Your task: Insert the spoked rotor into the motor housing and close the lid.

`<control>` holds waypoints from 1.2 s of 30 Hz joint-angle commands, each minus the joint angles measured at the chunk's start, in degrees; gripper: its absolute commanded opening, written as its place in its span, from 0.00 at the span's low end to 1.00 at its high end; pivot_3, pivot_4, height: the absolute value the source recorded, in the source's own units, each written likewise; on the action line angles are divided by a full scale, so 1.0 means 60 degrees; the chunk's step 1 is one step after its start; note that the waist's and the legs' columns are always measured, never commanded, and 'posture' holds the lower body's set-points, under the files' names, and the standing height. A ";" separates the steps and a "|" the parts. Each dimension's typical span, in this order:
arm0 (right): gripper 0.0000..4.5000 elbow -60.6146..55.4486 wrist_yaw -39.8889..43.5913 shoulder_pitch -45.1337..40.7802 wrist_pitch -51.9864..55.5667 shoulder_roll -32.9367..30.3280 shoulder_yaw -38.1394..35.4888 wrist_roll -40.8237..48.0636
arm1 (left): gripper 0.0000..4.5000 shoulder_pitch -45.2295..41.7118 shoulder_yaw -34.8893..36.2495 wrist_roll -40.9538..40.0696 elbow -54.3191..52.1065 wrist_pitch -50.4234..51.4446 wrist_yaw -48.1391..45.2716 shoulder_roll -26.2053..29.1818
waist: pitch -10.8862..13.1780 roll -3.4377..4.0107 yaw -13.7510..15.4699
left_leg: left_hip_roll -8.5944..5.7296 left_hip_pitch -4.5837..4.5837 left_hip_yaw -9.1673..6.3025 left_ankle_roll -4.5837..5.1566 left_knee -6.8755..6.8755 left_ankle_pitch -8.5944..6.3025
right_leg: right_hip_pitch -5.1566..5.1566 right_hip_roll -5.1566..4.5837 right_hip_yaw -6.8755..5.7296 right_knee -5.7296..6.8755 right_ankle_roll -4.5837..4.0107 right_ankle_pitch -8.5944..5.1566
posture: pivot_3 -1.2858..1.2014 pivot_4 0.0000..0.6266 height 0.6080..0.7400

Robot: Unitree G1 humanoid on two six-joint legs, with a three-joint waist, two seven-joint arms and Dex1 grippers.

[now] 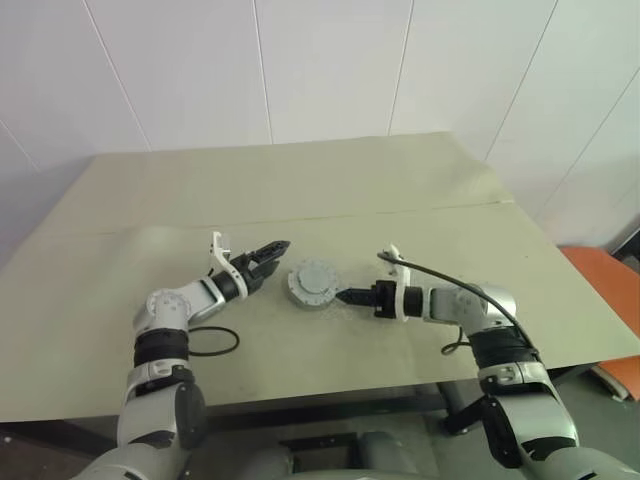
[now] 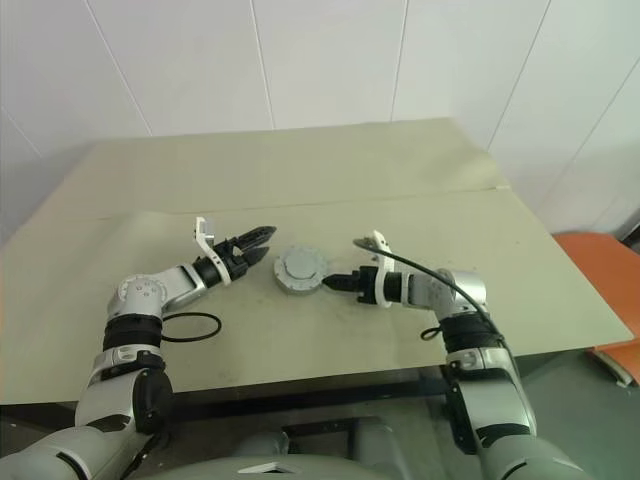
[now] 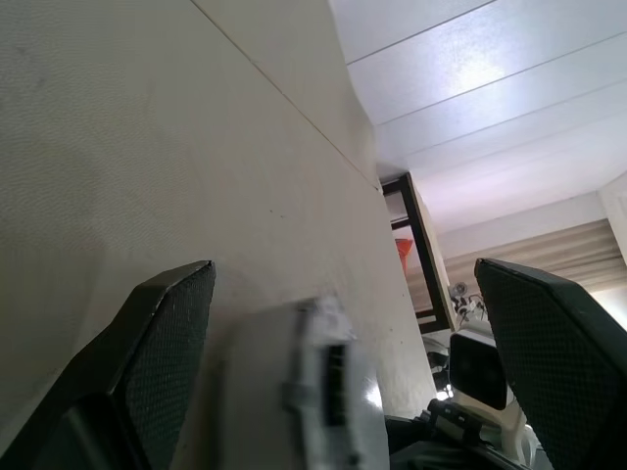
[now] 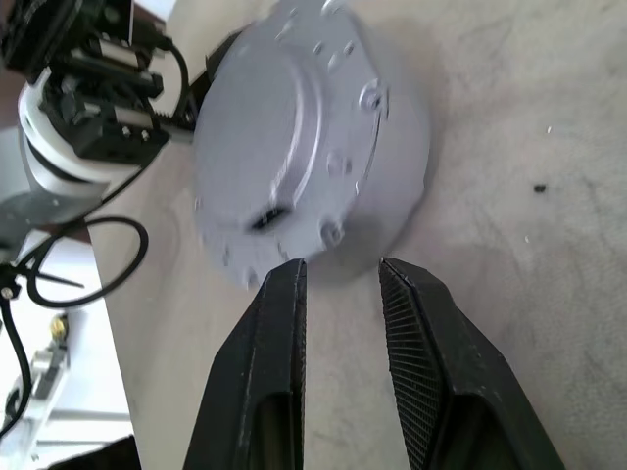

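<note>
The closed motor housing (image 1: 312, 283), capped by the lid (image 4: 294, 147), is seen flat on the table (image 1: 300, 190), near the centre; the rotor is presumably inside, though hidden; it is judged rigid, metallic, fairly heavy and smooth, best taken across the rim; being round, no long axis is shown, and its axle is judged to point straight up; the left gripper (image 1: 268, 252) stands wide and empty at its ten o'clock; the right gripper (image 1: 345, 297), narrowed and empty, lies just beside its four o'clock edge.
</note>
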 commanded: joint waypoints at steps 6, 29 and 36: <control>0.77 -0.0654 0.0354 0.0318 0.0112 -0.0039 0.0611 -0.0248 | 1.00 0.0223 -0.1701 0.0798 -0.2394 -0.1926 -0.1791 0.0126 | -0.0001 -0.0007 0.0142 | 0.0005 -0.0001 0.0003 -0.0004 -0.0003 0.0000 | -0.0005 0.0002 0.0004 -0.0001 -0.0004 0.0002 | 0.52 0.00 1.00; 0.99 -0.1353 -0.0038 0.0616 0.1161 0.0141 0.0056 0.0195 | 1.00 0.0633 -0.5043 0.4454 -0.2237 -0.6261 -0.3264 0.0721 | -0.0005 -0.0003 0.0226 | 0.0009 0.0014 0.0002 0.0003 0.0004 0.0004 | 0.0028 0.0005 -0.0005 -0.0007 0.0022 -0.0015 | 0.52 0.00 1.00; 1.00 -0.1446 -0.0084 0.0689 0.1057 0.0117 0.0183 0.0156 | 0.65 0.0405 -0.3965 0.3624 -0.1980 -0.5889 -0.2850 0.0109 | -0.0005 -0.0006 0.0214 | 0.0009 0.0011 -0.0001 0.0004 0.0006 0.0003 | 0.0024 0.0004 -0.0009 -0.0007 0.0024 -0.0015 | 0.52 0.00 1.00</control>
